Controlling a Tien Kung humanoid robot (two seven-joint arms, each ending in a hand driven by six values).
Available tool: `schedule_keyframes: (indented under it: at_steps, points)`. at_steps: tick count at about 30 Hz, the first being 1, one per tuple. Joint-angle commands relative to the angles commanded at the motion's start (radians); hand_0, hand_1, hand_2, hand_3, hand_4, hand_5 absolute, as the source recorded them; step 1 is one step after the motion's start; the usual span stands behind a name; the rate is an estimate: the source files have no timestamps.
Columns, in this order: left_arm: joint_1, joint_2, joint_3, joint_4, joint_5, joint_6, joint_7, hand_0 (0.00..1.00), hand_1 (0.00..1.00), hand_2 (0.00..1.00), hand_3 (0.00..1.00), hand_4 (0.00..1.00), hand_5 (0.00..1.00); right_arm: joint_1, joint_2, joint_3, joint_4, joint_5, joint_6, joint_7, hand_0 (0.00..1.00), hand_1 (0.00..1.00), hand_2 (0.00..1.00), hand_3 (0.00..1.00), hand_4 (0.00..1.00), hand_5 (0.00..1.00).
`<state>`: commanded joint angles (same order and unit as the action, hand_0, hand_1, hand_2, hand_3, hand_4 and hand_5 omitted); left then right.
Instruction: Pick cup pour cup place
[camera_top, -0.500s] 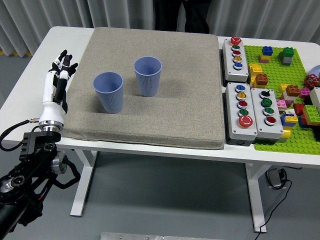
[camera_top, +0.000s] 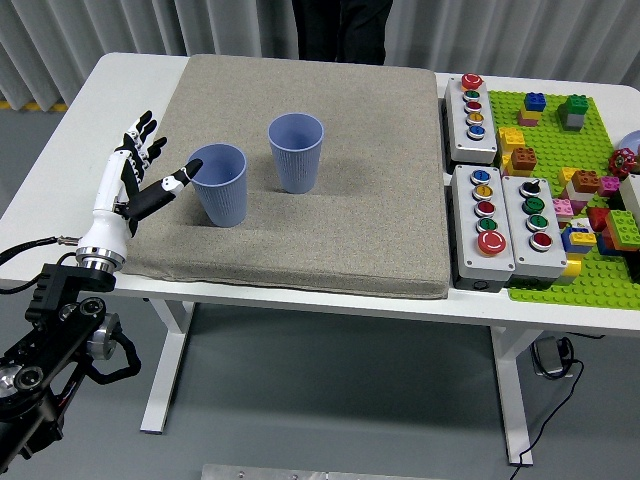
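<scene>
Two blue ribbed cups stand upright on the grey mat (camera_top: 330, 215). The nearer cup (camera_top: 220, 185) is at the left, the farther cup (camera_top: 296, 152) sits just right of it and further back. My left hand (camera_top: 150, 165) is open right beside the nearer cup's left side, fingers spread upward and the thumb stretched toward the cup's rim, almost touching it. The hand holds nothing. What is inside the cups cannot be made out. My right hand is out of view.
Three grey button boxes (camera_top: 472, 105) (camera_top: 484, 225) (camera_top: 536, 225) line the mat's right edge. A green baseplate (camera_top: 575, 150) with several toy bricks lies at the far right. A person (camera_top: 340, 30) stands at the table's far side, hands unseen.
My left hand has moved right toward the nearer cup and turned, its thumb now reaching to the cup's rim. The person at the far side has shifted slightly left. The cups have not moved.
</scene>
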<state>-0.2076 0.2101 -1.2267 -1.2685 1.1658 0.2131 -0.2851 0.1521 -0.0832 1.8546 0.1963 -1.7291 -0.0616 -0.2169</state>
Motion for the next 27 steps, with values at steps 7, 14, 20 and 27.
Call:
schedule_keyframes:
  at_steps: [7, 14, 20, 27]
  points:
    - [0.014, 0.013, 0.012, -0.021, 0.027, -0.014, 0.014, 0.946, 0.941, 0.998, 0.998, 0.939, 0.244, 0.005, -0.001, 0.002, 0.0, -0.005, 0.001, -0.001, 0.697, 0.692, 0.63, 0.6, 0.062, 0.376]
    - [0.027, 0.014, 0.028, -0.02, 0.019, -0.012, 0.016, 0.944, 0.939, 0.998, 0.998, 0.937, 0.244, 0.006, -0.001, 0.004, 0.001, -0.009, 0.002, -0.003, 0.698, 0.691, 0.629, 0.6, 0.065, 0.379]
    - [0.027, 0.008, 0.04, 0.001, -0.001, -0.004, 0.01, 0.94, 0.932, 0.998, 0.998, 0.926, 0.228, 0.005, -0.001, 0.003, 0.001, -0.008, 0.003, -0.003, 0.697, 0.691, 0.63, 0.6, 0.066, 0.384]
    - [0.032, 0.003, 0.067, 0.006, 0.002, -0.008, 0.014, 0.939, 0.929, 0.998, 0.998, 0.923, 0.231, 0.004, 0.0, 0.004, 0.002, -0.014, 0.004, -0.006, 0.697, 0.691, 0.63, 0.6, 0.067, 0.384]
